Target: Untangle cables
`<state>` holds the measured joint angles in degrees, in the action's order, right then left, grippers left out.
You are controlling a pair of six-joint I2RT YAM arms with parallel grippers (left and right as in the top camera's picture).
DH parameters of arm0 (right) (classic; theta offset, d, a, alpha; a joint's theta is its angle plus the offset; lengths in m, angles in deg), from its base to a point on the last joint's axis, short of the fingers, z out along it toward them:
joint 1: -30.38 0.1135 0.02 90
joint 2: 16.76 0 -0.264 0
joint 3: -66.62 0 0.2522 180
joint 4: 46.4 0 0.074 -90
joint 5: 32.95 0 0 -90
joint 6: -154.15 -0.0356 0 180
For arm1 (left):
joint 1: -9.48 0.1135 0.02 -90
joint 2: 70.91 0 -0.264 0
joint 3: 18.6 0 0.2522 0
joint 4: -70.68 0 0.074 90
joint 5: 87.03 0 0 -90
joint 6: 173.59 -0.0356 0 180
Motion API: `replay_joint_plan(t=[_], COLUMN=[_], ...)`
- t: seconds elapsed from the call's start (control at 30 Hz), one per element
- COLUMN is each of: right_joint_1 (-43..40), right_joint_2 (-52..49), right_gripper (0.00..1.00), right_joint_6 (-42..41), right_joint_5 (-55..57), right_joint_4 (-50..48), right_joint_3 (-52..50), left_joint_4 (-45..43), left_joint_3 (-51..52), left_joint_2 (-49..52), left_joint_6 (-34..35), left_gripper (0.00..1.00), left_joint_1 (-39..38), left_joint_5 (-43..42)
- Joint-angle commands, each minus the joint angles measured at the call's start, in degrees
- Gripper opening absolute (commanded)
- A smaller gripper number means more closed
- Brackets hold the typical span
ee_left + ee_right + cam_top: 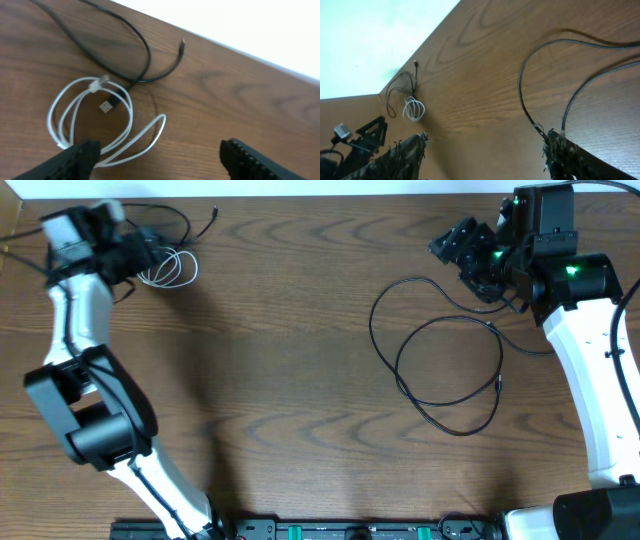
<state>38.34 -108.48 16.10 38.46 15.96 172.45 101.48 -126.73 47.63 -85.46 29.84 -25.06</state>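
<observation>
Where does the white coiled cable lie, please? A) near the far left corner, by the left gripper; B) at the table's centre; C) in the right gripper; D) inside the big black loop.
A: the white coiled cable lies flat just ahead of the open left gripper.

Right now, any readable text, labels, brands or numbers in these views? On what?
No text can be read in any view.
white coiled cable: no marking visible on its plugs.
right arm: green lights only, no lettering.
strip at the table's near edge: too small to tell.
</observation>
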Motion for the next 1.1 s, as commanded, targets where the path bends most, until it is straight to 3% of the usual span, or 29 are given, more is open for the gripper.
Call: replay_joint_plan(t=[0.0, 0.13, 0.27, 0.33, 0.43, 0.5, 0.57, 0.67, 0.7, 1.07], right_joint_1=[0.39, 0.39, 0.39, 0.39, 0.39, 0.39, 0.39, 0.39, 0.39, 0.39], right_joint_2=[0.42, 0.42, 0.42, 0.42, 0.42, 0.42, 0.42, 0.42, 0.42, 0.42], right_gripper=[0.75, 0.75, 0.75, 0.75, 0.75, 0.75, 0.75, 0.75, 0.75, 0.75], right_joint_6=[1.01, 1.49, 1.46, 1.49, 1.44, 1.44, 1.44, 1.42, 1.42, 1.46], right_joint_5=[0.26, 0.42, 0.7, 0.7, 0.68, 0.68, 0.68, 0.68, 0.68, 0.68], right_joint_4=[0.81, 1.31, 1.14, 1.16, 1.16, 1.16, 1.14, 1.11, 1.11, 1.29], right_joint_3=[0.04, 0.04, 0.04, 0.04, 0.04, 0.04, 0.04, 0.04, 0.04, 0.04], left_joint_4=[0.46, 0.72, -0.11, -0.83, -0.79, -0.83, -0.9, -1.07, -1.07, -1.09], left_joint_3=[-0.35, -0.35, -0.35, -0.35, -0.35, -0.35, -0.35, -0.37, -0.42, -0.48], left_joint_2=[0.74, 2.84, 5.62, 7.34, 9.6, 10.51, 10.82, 10.54, 10.21, 2.27], left_joint_6=[-11.43, -17.51, -17.9, -17.84, -18.03, -18.03, -18.03, -18.01, -17.99, -9.33], left_gripper=[0.85, 0.87, 0.87, 0.79, 0.76, 0.65, 0.41, 0.22, 0.09, 0.07], left_joint_1=[-2.73, -4.22, -4.22, -4.04, -3.93, -3.93, -3.93, -3.87, -3.78, -1.97], left_joint_5=[12.24, 15.5, 16.2, 18.38, 18.91, 18.88, 18.88, 18.93, 19.3, 24.24])
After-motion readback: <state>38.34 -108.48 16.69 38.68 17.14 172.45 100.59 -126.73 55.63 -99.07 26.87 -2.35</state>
